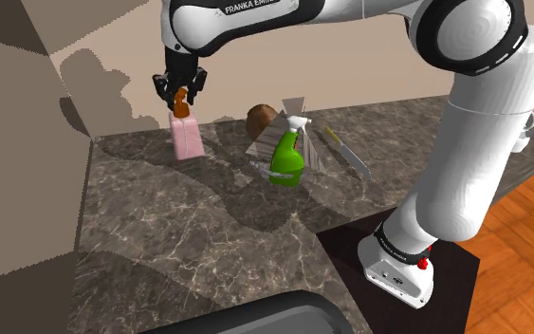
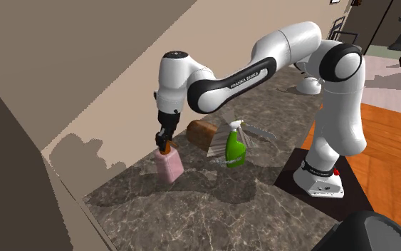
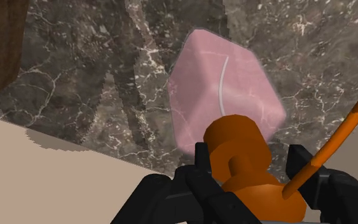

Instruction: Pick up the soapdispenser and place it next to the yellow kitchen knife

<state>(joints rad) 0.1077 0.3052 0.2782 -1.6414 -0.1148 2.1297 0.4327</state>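
A pink soap dispenser (image 1: 187, 140) (image 2: 169, 165) with an orange pump stands upright on the dark marble counter, near the wall. My gripper (image 1: 180, 95) (image 2: 164, 140) hangs straight over it, open, with one finger on each side of the orange pump (image 3: 241, 159). One finger is at the pump's edge and a small gap shows before the other. The pink body (image 3: 225, 95) lies below the fingers. The knife (image 1: 347, 152) (image 2: 263, 132), with a grey blade and yellowish handle, lies on the counter towards the shoulder view's right, beyond a green spray bottle.
A green spray bottle (image 1: 286, 161) (image 2: 234, 150) and a brown lump (image 1: 261, 118) (image 2: 201, 133) stand between dispenser and knife, with grey wedge shapes around them. The beige wall runs close behind the dispenser. My black stand (image 1: 445, 294) is at the counter's right.
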